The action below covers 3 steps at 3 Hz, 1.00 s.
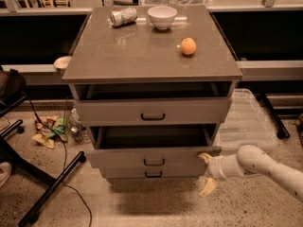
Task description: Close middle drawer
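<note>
The middle drawer (123, 157) is the second of three grey drawers in the cabinet (151, 56). It stands out a short way, with its dark inside showing above the flat front panel. Its small dark handle (154, 161) is at the centre. My gripper (207, 172) is at the right end of that front panel, on a white arm (265, 167) coming in from the right. Its fingers are spread and empty. The upper fingertip (205, 157) touches the panel's right corner and the lower one (208, 187) hangs below it. The lowest drawer (153, 174) sits just under it, nearly flush.
The uppermost drawer (154, 111) is slightly out. A can (123, 16), a white bowl (162, 16) and an orange (188, 46) sit on the cabinet top. A clear plastic bin (246, 122) lies on the floor right of the cabinet. A chair base (42, 188), cable and litter (52, 129) are left.
</note>
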{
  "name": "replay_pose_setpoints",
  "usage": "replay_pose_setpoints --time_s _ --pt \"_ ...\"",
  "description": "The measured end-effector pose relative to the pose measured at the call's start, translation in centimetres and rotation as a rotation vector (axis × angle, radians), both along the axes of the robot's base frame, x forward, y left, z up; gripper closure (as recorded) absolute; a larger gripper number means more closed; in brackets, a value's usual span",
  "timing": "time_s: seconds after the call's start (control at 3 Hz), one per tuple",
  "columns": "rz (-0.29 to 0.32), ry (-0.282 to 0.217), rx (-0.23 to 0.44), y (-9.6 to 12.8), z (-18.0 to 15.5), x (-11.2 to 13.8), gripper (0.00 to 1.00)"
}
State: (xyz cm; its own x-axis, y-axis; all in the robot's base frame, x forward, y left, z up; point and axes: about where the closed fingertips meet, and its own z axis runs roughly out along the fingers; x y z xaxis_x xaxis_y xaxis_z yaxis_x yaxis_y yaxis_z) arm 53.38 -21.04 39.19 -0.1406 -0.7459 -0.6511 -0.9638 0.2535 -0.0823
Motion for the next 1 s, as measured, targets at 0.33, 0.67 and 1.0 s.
replay_pose_setpoints --time_s 0.33,0.67,1.0 --pt "0.002 -0.001 0.006 0.0 -0.1 1.0 0.17" --pt "0.011 -0.009 0.012 0.2 0.1 2.3 0.40" --pt "0.011 -0.025 0.020 0.2 0.8 3.5 0.36"
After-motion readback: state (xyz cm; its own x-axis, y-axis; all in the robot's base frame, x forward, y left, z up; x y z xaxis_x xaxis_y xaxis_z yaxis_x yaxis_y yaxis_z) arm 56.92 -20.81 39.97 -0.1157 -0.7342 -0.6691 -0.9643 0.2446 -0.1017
